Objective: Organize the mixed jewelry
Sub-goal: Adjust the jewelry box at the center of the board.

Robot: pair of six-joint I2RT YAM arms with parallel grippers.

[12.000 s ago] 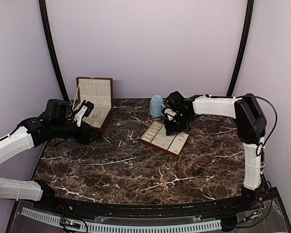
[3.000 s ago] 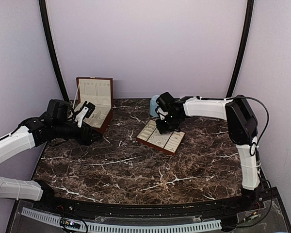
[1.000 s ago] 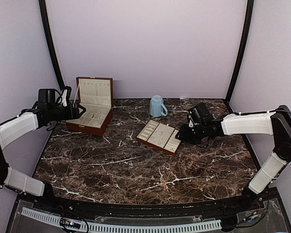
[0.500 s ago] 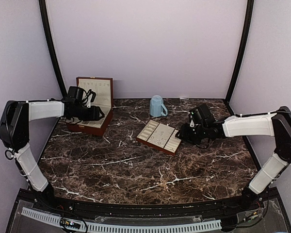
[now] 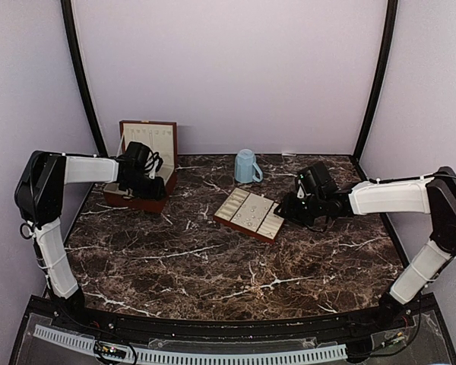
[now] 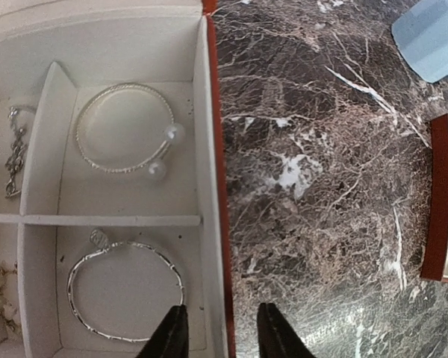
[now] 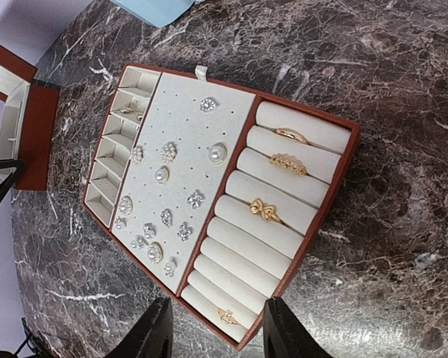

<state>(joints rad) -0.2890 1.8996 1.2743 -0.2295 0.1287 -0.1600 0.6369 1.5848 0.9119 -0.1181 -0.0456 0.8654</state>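
Hard to make out from above, mere specks: jewelry (image 7: pixel 217 153) on the tray (image 7: pixel 235 239), more in the box (image 6: pixel 201 149), partly cut off at left. Left gripper (image 6: pixel 222 339) stretched low over the box, fingers apart astride its right wall. Right gripper (image 7: pixel 218 332) hovering at the tray's edge, fingers apart.

This is a robot lab cell, no question: plain lilac walls (image 5: pixel 228 68) box in a dark brown white-veined marble tabletop (image 5: pixel 213 258), black curved poles (image 5: pixel 80 76) frame the corners, two white-and-black robot arms (image 5: pixel 387 196) are bolted at its near edge, and tiny silvery jewellery pieces (image 7: pixel 168 153) lie set out in a cream-lined brown-edged tray (image 7: pixel 183 130).
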